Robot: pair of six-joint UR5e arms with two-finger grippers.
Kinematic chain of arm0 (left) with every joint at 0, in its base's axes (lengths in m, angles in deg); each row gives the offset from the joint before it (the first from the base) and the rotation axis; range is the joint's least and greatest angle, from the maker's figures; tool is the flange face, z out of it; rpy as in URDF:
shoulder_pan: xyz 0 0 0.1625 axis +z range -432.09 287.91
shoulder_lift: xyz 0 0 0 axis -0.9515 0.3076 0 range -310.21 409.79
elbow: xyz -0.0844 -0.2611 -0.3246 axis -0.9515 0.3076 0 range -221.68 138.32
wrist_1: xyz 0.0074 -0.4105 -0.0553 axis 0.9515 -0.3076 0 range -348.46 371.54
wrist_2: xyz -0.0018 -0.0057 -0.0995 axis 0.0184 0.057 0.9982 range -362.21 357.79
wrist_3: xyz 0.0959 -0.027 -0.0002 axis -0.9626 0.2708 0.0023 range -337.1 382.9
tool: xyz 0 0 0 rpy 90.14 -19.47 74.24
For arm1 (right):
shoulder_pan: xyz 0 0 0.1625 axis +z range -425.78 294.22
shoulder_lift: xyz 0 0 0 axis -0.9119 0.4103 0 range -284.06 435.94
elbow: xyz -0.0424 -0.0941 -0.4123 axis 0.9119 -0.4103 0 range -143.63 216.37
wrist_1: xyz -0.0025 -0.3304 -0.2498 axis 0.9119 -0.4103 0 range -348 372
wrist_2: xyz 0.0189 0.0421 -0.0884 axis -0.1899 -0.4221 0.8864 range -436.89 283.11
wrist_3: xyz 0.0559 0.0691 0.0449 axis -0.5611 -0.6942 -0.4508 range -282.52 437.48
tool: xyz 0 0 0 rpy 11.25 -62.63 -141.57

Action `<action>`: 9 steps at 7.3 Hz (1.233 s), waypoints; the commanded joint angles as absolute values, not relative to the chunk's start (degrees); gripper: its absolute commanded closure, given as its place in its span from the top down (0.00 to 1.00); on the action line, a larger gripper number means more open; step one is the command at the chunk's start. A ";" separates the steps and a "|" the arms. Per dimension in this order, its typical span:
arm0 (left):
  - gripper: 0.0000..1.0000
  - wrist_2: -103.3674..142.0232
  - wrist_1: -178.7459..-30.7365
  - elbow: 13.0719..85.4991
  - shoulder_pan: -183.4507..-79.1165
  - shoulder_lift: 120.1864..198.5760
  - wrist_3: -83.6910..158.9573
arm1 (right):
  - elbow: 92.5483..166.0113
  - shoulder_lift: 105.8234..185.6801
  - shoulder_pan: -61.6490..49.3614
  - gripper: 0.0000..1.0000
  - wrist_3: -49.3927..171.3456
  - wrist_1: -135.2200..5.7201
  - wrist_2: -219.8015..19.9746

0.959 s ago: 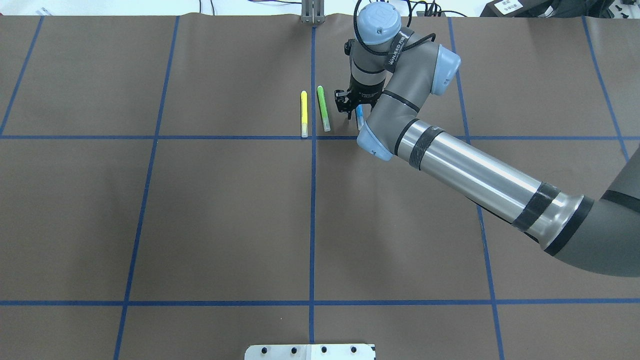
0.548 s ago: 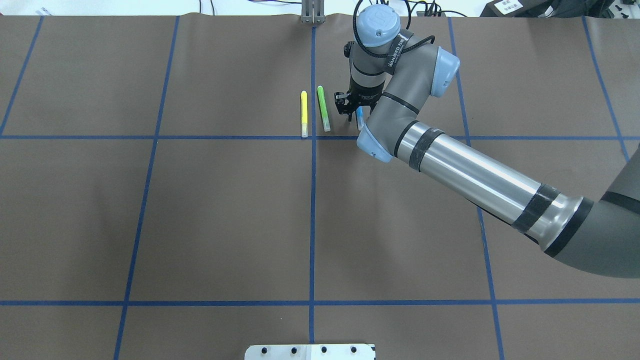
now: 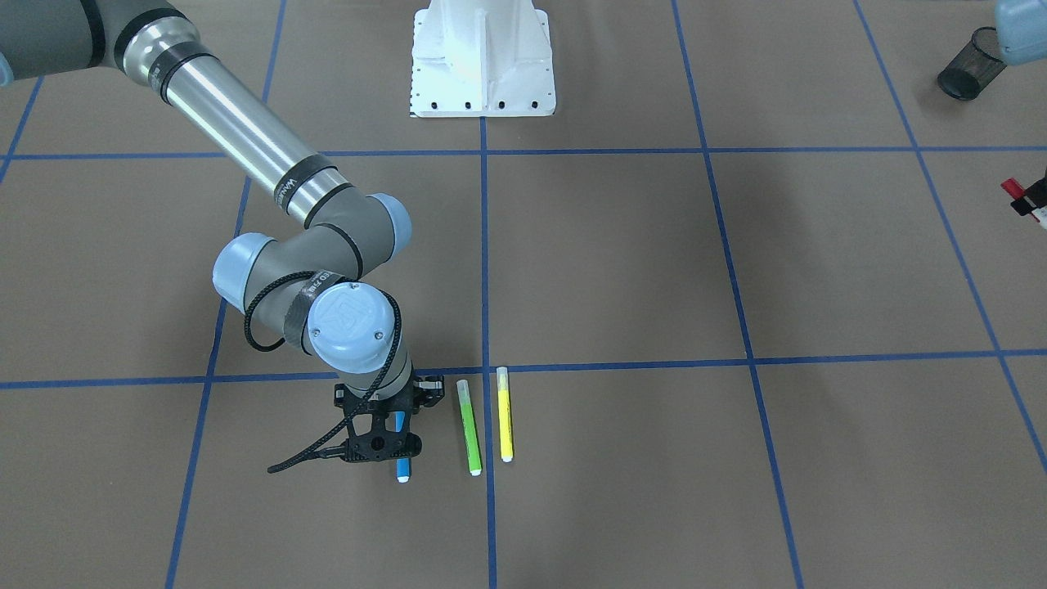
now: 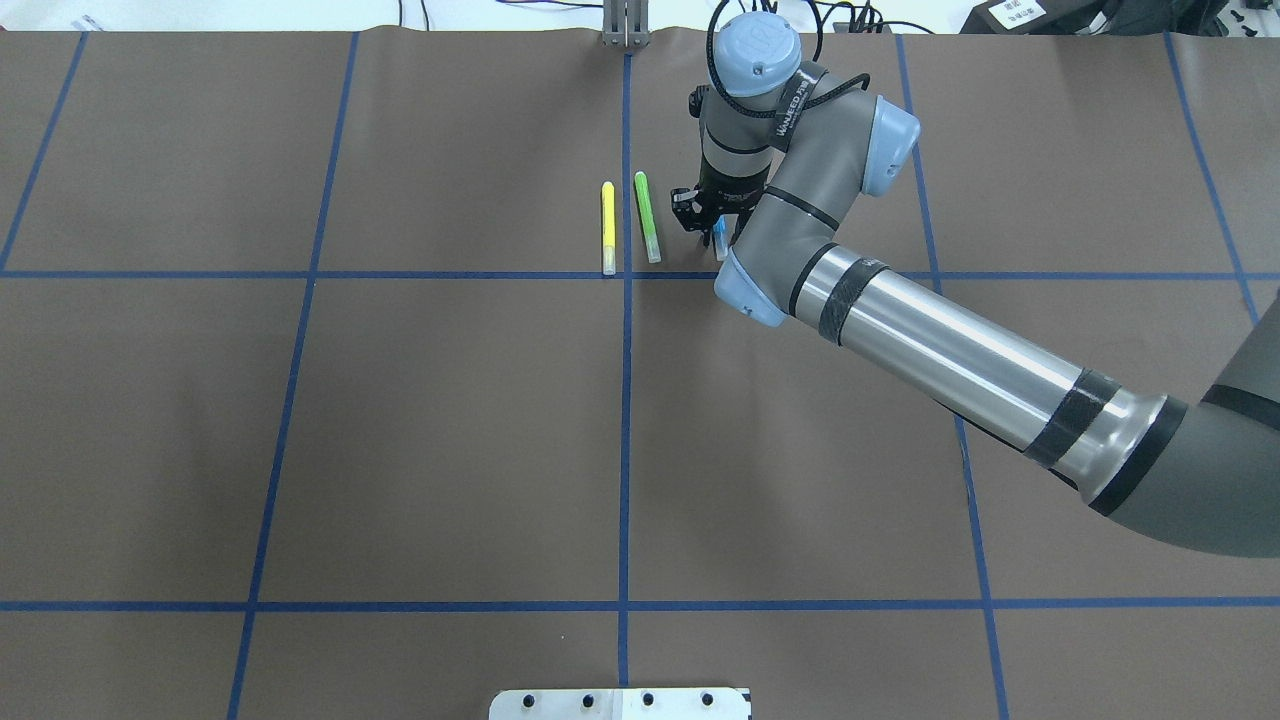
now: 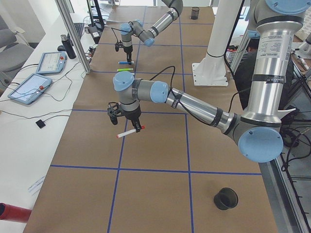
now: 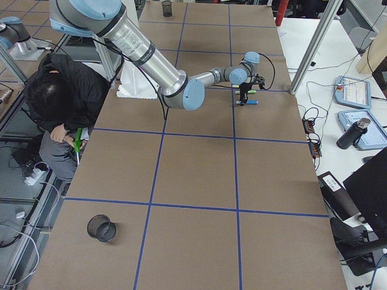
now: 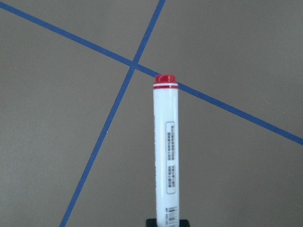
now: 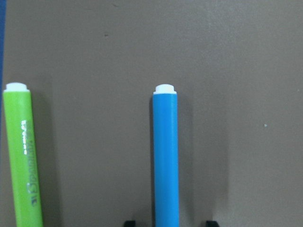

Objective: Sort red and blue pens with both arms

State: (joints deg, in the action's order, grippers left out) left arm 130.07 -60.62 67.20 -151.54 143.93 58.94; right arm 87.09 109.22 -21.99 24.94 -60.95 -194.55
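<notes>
The blue pen lies flat on the brown mat, parallel to a green highlighter. My right gripper points straight down over it. In the right wrist view the two fingertips stand apart on either side of the barrel without touching it, so this gripper is open around the pen. Only the pen's white-tipped end pokes out from under the gripper in the front-facing view. The red-capped white marker hangs above the mat, and my left gripper is shut on one end of it.
A green highlighter and a yellow highlighter lie just beside the blue pen. A black mesh cup stands near my left arm, another at the opposite end. A person sits beside the table.
My right arm's wrist has shifted slightly toward the table's near edge over the blue pen, and less of the pen shows beside it. The highlighters have not moved.
</notes>
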 commanded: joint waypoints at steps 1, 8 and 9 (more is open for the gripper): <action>0.00 130.07 -60.53 68.87 -151.54 143.04 58.94 | 87.17 109.34 -21.92 0.00 25.09 -60.95 -194.66; 0.00 129.19 -60.80 67.92 -153.21 129.70 45.51 | 90.16 108.81 -18.76 0.00 27.54 -62.61 -194.93; 0.00 127.97 -60.80 67.92 -155.47 127.94 42.79 | 90.25 108.90 -18.14 0.00 30.34 -65.06 -194.67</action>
